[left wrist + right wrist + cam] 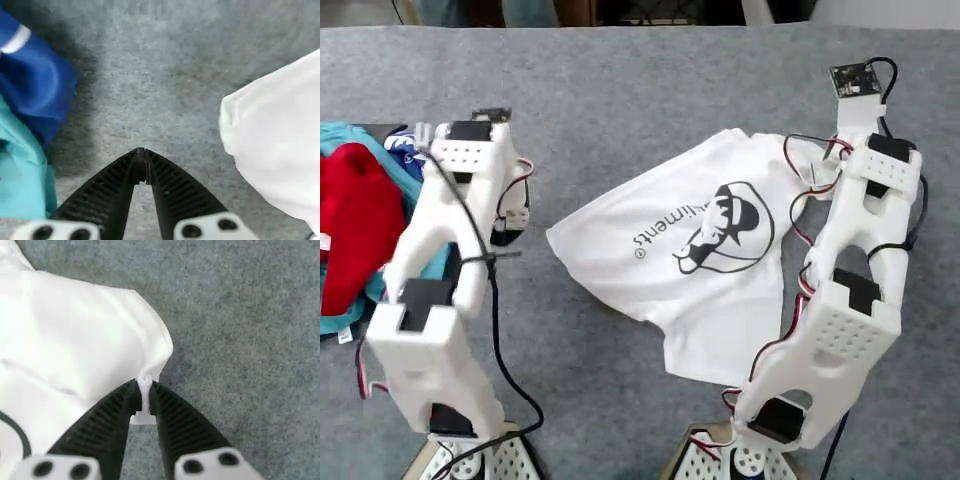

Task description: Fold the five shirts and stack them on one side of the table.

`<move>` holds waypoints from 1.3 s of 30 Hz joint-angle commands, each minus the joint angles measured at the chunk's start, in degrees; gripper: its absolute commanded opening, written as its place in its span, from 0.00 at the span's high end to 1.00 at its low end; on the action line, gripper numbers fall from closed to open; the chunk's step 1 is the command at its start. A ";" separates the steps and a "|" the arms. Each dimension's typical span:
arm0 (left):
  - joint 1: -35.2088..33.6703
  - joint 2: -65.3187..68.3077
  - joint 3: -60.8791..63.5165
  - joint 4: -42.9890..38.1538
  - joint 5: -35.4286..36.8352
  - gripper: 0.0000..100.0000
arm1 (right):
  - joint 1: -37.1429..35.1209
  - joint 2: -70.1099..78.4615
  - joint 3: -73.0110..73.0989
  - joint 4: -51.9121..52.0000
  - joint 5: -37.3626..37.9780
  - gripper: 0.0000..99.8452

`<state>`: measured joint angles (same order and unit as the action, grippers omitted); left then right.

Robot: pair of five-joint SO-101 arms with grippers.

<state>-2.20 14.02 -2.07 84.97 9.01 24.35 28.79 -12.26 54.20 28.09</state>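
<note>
Soft, even light falls from above. The white shirt [75,335] glares, with some folds visible. A dim shadow lies on the worktop [165,90] beside the blue shirt [35,85].

Mottled grey felt table [620,70]

White shirt [720,300] lies rumpled on grey table [620,90].

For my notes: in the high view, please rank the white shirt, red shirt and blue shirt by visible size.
1. white shirt
2. red shirt
3. blue shirt, mostly hidden behind the left arm
</note>
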 commanded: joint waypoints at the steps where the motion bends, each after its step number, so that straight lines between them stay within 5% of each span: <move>1: 3.38 -8.26 2.51 -2.02 2.81 0.96 | -0.88 -1.80 -0.57 0.18 0.53 0.99; 9: 10.07 -9.49 9.45 -7.56 11.60 0.74 | -0.79 1.36 -0.66 -2.37 0.44 0.99; 17: 9.89 -9.49 22.90 -26.29 14.51 0.75 | -0.79 1.63 -0.66 -2.64 0.44 0.99; 24: 9.54 -9.58 28.70 -38.07 15.12 0.96 | -0.79 1.63 -0.66 -2.64 0.53 0.99; 32: 9.01 -10.46 28.09 -33.49 13.54 0.97 | -0.44 1.36 -0.66 -2.29 3.43 0.99; 39: 7.96 -22.42 36.97 -25.32 4.84 0.97 | -1.41 -2.42 -0.92 8.70 17.23 0.99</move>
<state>6.77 -0.57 30.55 57.71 18.24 24.18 30.90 -12.18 59.12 40.92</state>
